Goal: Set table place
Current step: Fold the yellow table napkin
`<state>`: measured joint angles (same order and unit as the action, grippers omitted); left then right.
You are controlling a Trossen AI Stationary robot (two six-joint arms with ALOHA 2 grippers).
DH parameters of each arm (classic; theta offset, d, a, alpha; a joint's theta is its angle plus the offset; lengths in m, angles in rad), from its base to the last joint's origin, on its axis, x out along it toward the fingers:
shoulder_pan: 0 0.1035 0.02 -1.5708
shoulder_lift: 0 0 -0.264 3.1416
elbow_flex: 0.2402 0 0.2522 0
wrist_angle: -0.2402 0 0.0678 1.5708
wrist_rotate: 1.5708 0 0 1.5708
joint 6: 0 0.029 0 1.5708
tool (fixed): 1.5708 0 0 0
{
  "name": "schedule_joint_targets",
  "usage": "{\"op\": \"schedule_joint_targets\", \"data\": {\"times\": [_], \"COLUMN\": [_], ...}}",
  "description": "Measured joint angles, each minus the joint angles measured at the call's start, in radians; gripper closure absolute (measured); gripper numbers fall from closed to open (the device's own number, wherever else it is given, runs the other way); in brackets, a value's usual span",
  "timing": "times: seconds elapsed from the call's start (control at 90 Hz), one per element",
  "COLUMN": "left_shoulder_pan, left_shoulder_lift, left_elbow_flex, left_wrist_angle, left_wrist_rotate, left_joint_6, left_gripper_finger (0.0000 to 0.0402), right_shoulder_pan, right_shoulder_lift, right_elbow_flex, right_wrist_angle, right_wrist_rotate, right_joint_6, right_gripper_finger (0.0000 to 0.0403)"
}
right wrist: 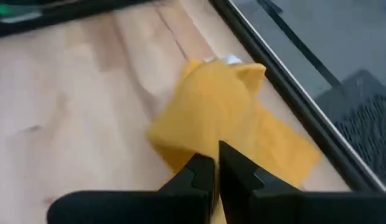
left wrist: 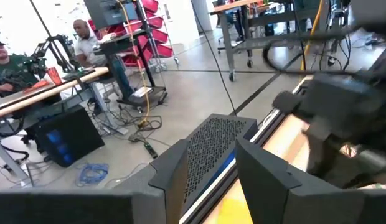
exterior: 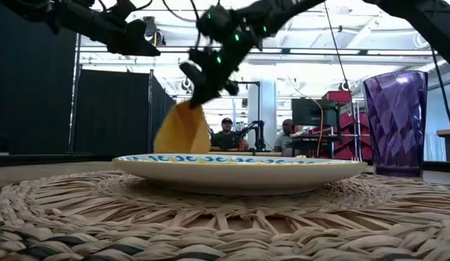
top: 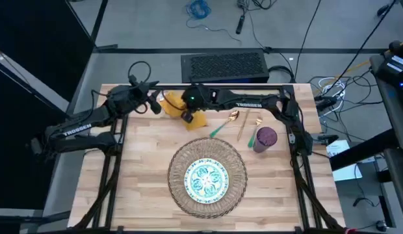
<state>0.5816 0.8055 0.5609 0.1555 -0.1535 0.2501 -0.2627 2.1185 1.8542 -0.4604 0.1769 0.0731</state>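
- My right claw (right wrist: pixel 215 167) is pinched tight on the mustard-yellow cloth napkin (right wrist: pixel 224 118), holding it hanging above the far edge of the light wood plank bench (top: pixel 143 162).
- My left claw (top: pixel 157 103) hovers just beside the napkin with its two fingers spread and nothing between them.
- The small blue-green patterned plate (top: pixel 207 179) sits centred on the big round woven straw mat (top: pixel 180 190).
- The purple faceted cup (top: pixel 264 138) stands right of the mat, with the gold cutlery (top: pixel 242 123) lying between it and the napkin.
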Motion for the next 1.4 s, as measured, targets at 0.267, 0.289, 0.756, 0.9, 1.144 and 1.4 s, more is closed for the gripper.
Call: {"op": "schedule_joint_targets", "data": {"times": [0.267, 0.289, 0.756, 0.9, 1.144, 1.4], "left_shoulder_pan": [0.000, 0.000, 0.000, 0.000, 0.000, 0.000], "left_shoulder_lift": [-0.004, -0.004, -0.044, -0.048, -0.048, -0.048], "left_elbow_flex": [0.000, 0.000, 0.000, 0.000, 0.000, 0.000], "left_wrist_angle": [-0.007, -0.007, -0.021, -0.035, -0.037, -0.037], "left_wrist_rotate": [0.000, 0.000, 0.000, 0.000, 0.000, 0.000], "left_joint_6": [-0.001, -0.001, -0.007, -0.008, -0.008, -0.008], "left_gripper_finger": [0.0281, 0.0281, 0.0281, 0.0281, 0.0281, 0.0281], "right_shoulder_pan": [0.046, 0.048, 0.039, 0.041, 0.046, 0.066], "right_shoulder_lift": [-0.004, -0.004, 0.002, 0.002, 0.002, 0.004], "right_elbow_flex": [0.215, 0.231, 0.286, 0.280, 0.279, 0.278], "right_wrist_angle": [-0.185, -0.206, -0.541, -0.528, -0.532, -0.580], "right_wrist_rotate": [0.078, 0.092, 0.132, 0.131, 0.020, 0.005], "right_joint_6": [-0.093, -0.100, -0.080, -0.086, -0.110, -0.173], "right_gripper_finger": [0.0403, 0.0403, 0.0403, 0.0396, 0.0359, 0.0258]}}
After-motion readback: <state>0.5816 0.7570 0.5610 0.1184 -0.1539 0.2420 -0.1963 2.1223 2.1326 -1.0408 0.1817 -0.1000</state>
